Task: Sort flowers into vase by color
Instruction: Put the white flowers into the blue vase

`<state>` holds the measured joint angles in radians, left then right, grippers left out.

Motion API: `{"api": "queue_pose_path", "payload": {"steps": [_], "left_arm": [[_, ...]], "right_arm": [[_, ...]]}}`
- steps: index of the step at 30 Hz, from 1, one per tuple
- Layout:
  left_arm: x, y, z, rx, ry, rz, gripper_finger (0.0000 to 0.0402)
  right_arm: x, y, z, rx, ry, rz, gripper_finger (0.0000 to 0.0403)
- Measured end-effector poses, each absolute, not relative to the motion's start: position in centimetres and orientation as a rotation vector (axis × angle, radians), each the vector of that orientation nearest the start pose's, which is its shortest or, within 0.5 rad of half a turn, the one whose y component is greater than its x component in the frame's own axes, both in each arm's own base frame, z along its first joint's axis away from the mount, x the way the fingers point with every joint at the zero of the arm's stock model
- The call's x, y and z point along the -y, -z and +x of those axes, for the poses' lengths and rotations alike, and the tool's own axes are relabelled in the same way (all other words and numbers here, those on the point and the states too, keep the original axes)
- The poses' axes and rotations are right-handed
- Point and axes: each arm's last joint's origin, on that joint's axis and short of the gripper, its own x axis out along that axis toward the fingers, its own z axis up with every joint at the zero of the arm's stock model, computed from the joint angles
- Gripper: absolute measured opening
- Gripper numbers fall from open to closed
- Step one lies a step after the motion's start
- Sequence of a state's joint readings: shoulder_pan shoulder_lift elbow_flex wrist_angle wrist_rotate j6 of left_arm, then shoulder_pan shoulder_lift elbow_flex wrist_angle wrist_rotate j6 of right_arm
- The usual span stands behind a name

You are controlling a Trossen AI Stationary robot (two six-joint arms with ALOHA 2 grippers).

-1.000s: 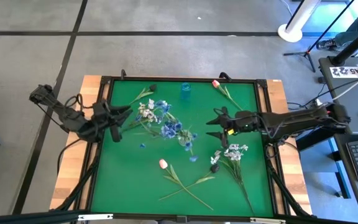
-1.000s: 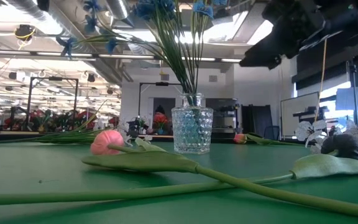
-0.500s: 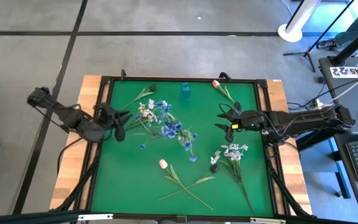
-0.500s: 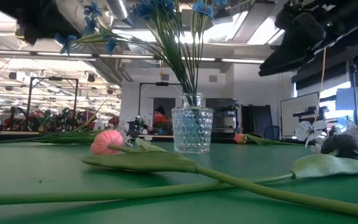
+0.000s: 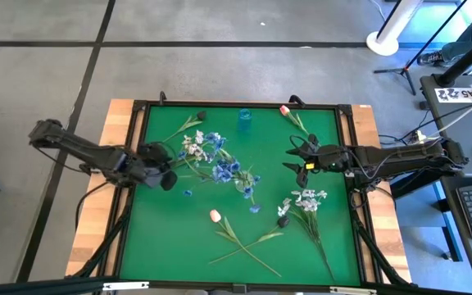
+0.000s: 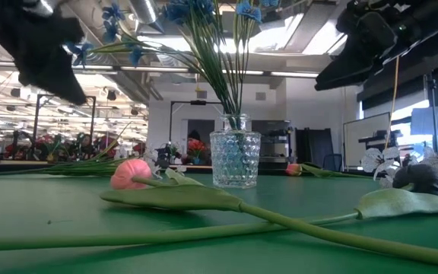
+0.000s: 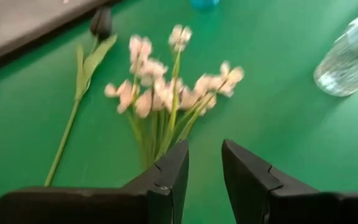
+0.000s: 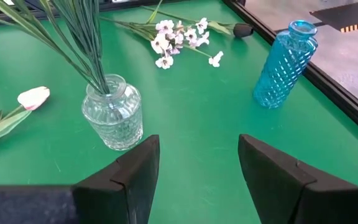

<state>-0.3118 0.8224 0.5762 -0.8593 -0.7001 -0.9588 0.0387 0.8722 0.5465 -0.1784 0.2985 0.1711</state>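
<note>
While both arms hung over the green mat (image 5: 170,238), nothing was held in either. Nearest, at the bottom of the high view, a pink tulip (image 5: 215,216) lay lower centre w/ its long green stem running down-right; low view had that bud (image 6: 130,173) left of centre, its leaf (image 6: 181,198) stretched across the foreground. A white spray (image 5: 301,201) lay lower right of centre, a dark bud (image 5: 283,221) at its left edge.

Mid frame: clear glass vase (image 6: 234,158) stood upright at centre w/ blue blossoms (image 5: 229,170) on green stems in it. Left gripper (image 5: 167,174) sat at mid-left, above the mat, just left of a second white spray (image 5: 193,145). In the left wrist view its fingers (image 7: 166,177) stood a narrow gap apart, nothing betw. them, white spray (image 7: 166,93) ahead on the mat. Right gripper (image 5: 295,157) was at mid-right, well apart from the vase; in the right wrist view its fingers (image 8: 135,171) were spread wide, empty, w/ clear vase (image 8: 112,116) and blue vase (image 8: 284,64) beyond.

Far edge, top of the high view: another dark bud (image 5: 201,116) on a leafy stem upper left, blue vase (image 5: 245,118) upright top centre, second pink tulip (image 5: 285,110) to its right.
</note>
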Motion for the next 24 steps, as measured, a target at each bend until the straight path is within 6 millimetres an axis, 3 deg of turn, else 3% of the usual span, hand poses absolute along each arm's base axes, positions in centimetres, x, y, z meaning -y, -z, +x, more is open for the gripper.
{"api": "queue_pose_path", "payload": {"steps": [13, 24], "left_arm": [[-0.9, -17.1, 16.5, -1.129, -0.84, -0.413, 0.02], [-3.2, -14.9, 17.1, -1.3, -0.902, -0.486, 0.0207]], "right_arm": [[0.1, -23.8, 18.5, -0.478, 0.295, 0.078, 0.0217], [0.1, -23.8, 18.5, -0.48, 0.293, 0.079, 0.0217]]}}
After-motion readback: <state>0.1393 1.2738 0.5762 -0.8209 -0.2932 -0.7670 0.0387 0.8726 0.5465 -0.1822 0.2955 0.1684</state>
